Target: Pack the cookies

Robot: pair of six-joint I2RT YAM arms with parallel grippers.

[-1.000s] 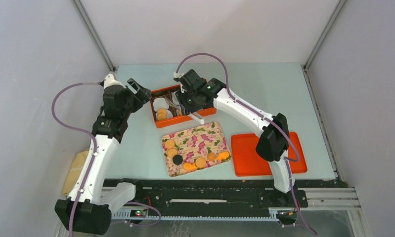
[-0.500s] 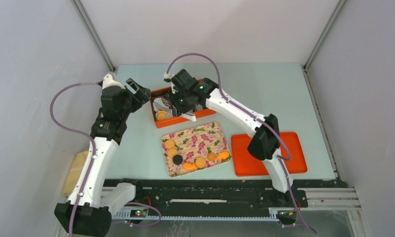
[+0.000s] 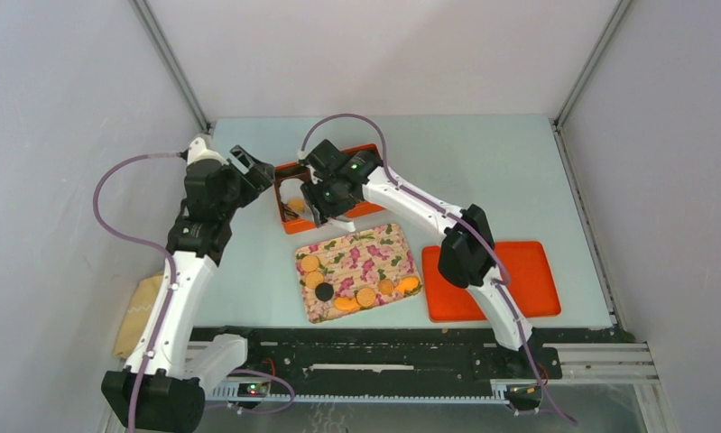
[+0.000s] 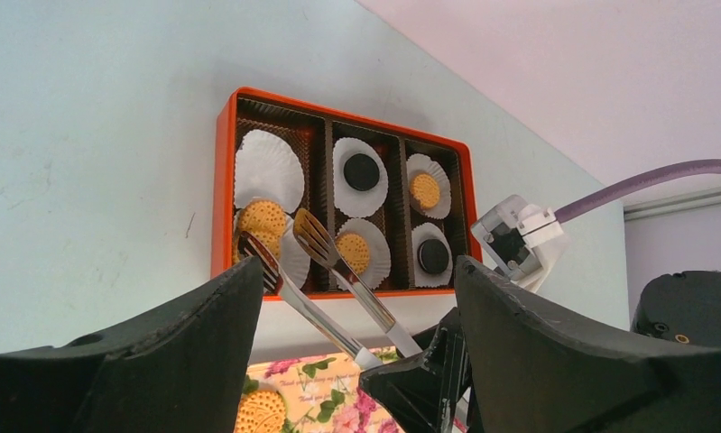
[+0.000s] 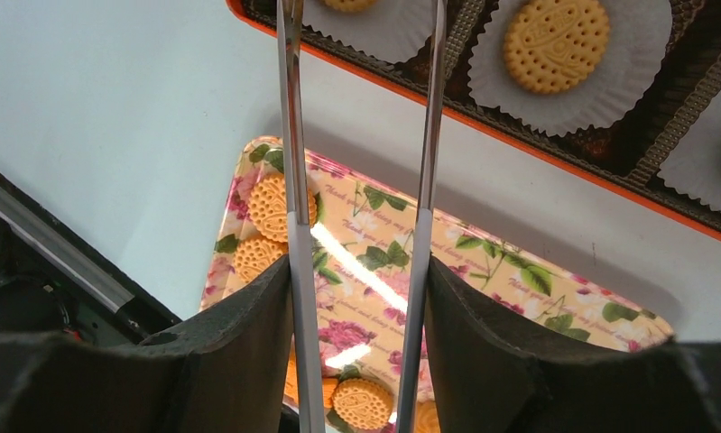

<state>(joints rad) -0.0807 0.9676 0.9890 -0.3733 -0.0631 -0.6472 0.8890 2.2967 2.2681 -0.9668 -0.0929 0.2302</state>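
We see the right gripper [image 5: 358, 280] clamped on metal tongs [image 4: 338, 267], whose tips hang over the near-left compartment of the orange box [image 4: 223, 180]. The left gripper [image 3: 257, 169] hovers spread wide beside the box. Cookies [image 3: 366, 297] lie on the floral tray [image 3: 379, 248] and in the box's paper liners [image 4: 268, 162].

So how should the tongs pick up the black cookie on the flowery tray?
Come straight down from above: the black cookie lies flat on the flowery tray, so only its thin edge can be pinched. Orange cookies sit close on two sides along the row, so probably the tongs should close across the row, on its free edges.
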